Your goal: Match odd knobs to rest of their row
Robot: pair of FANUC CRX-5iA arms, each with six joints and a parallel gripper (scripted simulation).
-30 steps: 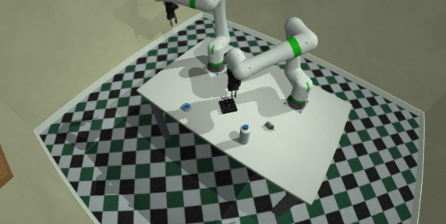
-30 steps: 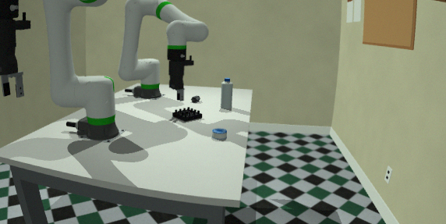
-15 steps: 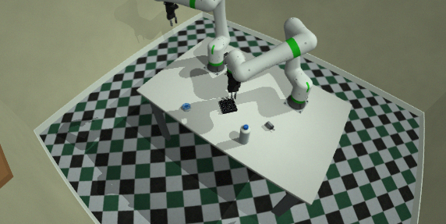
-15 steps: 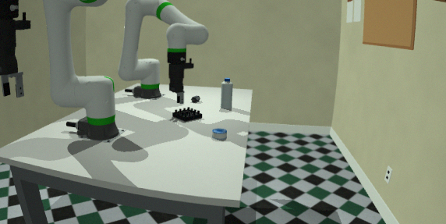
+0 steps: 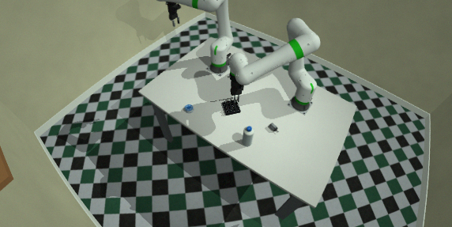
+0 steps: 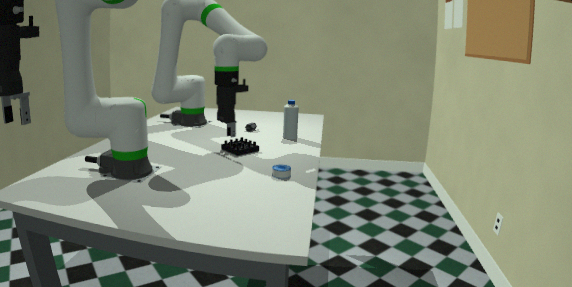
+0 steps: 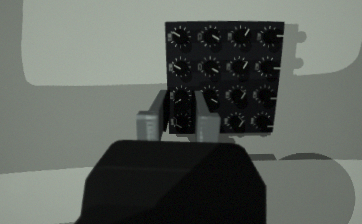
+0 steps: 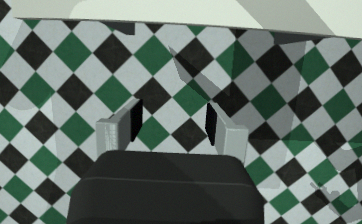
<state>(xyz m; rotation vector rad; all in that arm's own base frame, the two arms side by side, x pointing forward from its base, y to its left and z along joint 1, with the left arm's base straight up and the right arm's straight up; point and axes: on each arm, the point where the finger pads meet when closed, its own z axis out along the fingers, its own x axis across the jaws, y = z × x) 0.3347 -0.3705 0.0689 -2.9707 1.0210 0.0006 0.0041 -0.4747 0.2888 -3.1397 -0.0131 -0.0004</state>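
Floor (image 5: pixel 227 179) (image 6: pixel 385 205) (image 8: pixel 189 97): checkered in green, black and pale grey
Table (image 5: pixel 292 158) (image 6: pixel 250 215) (image 8: pixel 177 11): pale top, dark legs, carries both arm bases
Left arm (image 5: pixel 273 59) (image 6: pixel 172 50): white with green bands, reaches out to knob box
Right arm (image 5: pixel 223 20) (image 6: pixel 80 60): same white and green, bent out past table edge
Left end effector (image 5: pixel 236 100) (image 6: pixel 231 135) (image 7: pixel 180 103): partly open, nothing gripped; points down at knob box, two knobs seen between fingers in wrist view; contact, cannot tell
Right end effector (image 5: pixel 175 24) (image 6: pixel 16 110) (image 8: pixel 174 114): wide open, empty, over floor
Bottle (image 5: pixel 247 136) (image 6: pixel 290 122): upright, grey-white, blue cap
Knob box (image 5: pixel 231 107) (image 6: pixel 240 147) (image 7: pixel 225 50): black, flat on table, between blue-topped tin and bottle in top view, below left end effector
Blue-topped tin (image 5: pixel 189 108) (image 6: pixel 281 171): round, low, near table edge
Small dark item (image 5: pixel 273 127) (image 6: pixel 251 127): on table, near bottle; type, cannot tell
Third knob down, leftmost line (image 7: pixel 182 95): wrist view, points lower left; upper two in line point upper left
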